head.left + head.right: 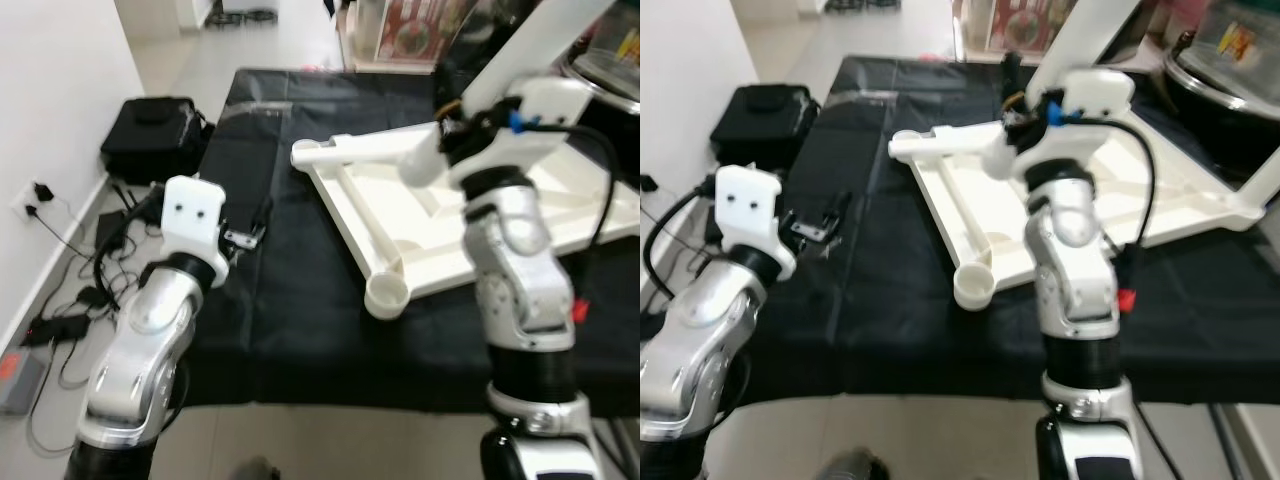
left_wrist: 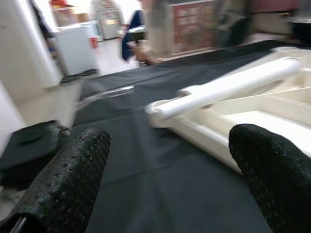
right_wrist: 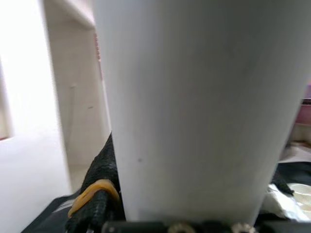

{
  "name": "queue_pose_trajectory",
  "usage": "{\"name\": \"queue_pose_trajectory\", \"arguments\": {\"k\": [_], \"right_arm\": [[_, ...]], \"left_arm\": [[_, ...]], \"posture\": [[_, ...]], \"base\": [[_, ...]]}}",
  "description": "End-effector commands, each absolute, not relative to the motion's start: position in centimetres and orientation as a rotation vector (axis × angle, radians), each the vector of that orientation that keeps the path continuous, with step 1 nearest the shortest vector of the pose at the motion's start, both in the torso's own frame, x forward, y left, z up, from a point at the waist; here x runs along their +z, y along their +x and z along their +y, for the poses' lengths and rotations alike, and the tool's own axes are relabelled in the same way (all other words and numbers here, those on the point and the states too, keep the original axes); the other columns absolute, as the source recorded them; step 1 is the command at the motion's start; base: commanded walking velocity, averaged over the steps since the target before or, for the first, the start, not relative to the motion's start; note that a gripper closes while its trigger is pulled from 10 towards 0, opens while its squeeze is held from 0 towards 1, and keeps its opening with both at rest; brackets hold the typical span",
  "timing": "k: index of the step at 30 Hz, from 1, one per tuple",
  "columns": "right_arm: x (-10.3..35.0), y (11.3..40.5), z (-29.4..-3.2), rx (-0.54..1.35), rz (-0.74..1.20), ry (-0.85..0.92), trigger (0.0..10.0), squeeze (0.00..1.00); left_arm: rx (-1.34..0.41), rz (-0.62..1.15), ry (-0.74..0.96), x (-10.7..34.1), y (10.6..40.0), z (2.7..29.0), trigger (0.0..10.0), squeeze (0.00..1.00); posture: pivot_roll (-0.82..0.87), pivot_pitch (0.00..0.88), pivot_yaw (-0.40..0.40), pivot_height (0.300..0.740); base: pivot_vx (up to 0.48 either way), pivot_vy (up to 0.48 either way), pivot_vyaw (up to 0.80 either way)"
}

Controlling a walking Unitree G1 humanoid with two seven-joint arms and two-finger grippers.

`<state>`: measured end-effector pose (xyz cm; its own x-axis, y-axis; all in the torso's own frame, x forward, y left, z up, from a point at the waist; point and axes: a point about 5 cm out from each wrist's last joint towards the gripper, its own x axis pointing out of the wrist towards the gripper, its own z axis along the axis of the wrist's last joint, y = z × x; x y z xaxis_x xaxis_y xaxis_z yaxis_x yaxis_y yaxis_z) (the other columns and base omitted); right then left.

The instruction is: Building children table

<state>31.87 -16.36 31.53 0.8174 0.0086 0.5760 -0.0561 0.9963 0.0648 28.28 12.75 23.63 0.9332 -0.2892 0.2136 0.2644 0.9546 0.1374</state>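
Right gripper (image 3: 104,204): black fingers clamped on a white leg (image 1: 540,40). Fingers mostly hidden behind the leg in the wrist view; one finger (image 3: 99,194) with an orange band shows beside it. In the eye views the gripper sits above the tabletop, near the far right part of the cloth, its fingertips hidden by the wrist housing.

Leg: white tube, long axis tilted, rising from the gripper up and to the right; upper end cut off by the picture edge.

Left gripper (image 2: 165,179): fingers (image 2: 68,179) wide apart, holding nothing, hanging over the cloth near its left edge and facing the tabletop's far-left corner.

Tabletop (image 1: 400,235): white, lying upside down on the cloth's right half, ribs and rim facing up. Right part cut off by the picture edge and partly covered by the right arm. A round socket (image 1: 385,295) sits at its near corner, close to the cloth's front edge.

Second leg (image 1: 370,152): white tube lying along the tabletop's far-left edge, long axis running left to right, left end at the tabletop's corner, right end hidden behind the right gripper.

Cloth (image 1: 290,310): black, covering the worktop.

Bag (image 1: 150,135): black, on the floor beyond the cloth's left edge.

Cables (image 1: 70,310): tangled on the floor by the wall, details blurred.

Background beyond the far edge: blurred, hard to make out.
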Motion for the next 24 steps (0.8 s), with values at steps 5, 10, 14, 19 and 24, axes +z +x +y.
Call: {"name": "queue_pose_trajectory", "arguments": {"k": [5, 10, 14, 19, 24], "right_arm": [[31.6, 31.7, -16.1, 0.054, -0.613, 0.066, 10.0, 0.0], [31.8, 31.9, -15.8, 0.066, -0.611, 0.072, 10.0, 0.0], [32.0, 31.9, -15.7, 0.073, -0.618, 0.058, 10.0, 0.0], [32.1, 31.8, -15.7, 0.07, -0.614, 0.065, 10.0, 0.0], [32.1, 31.6, -15.6, 0.064, -0.61, 0.067, 10.0, 0.0]], "left_arm": [[-0.329, 0.053, 0.127, 21.4, 31.0, 12.3, 10.0, 0.0], [-0.323, 0.325, 0.052, 19.7, 34.8, 11.6, 10.0, 0.0], [-0.315, 0.349, -0.011, 20.9, 37.6, 10.9, 10.0, 0.0], [-0.329, 0.316, -0.074, 23.2, 39.6, 9.8, 10.0, 0.0], [-0.36, 0.321, -0.128, 25.6, 40.9, 7.6, 10.0, 0.0]], "posture": [[0.16, 0.144, -0.045, 0.74], [0.18, 0.143, -0.043, 0.74], [0.18, 0.142, -0.042, 0.74], [0.16, 0.153, -0.019, 0.74], [0.15, 0.159, 0.001, 0.74]], "base": [[0.0, 0.0, 0.0], [0.0, 0.0, 0.0], [0.0, 0.0, 0.0], [0.0, 0.0, 0.0], [0.0, 0.0, 0.0]]}}
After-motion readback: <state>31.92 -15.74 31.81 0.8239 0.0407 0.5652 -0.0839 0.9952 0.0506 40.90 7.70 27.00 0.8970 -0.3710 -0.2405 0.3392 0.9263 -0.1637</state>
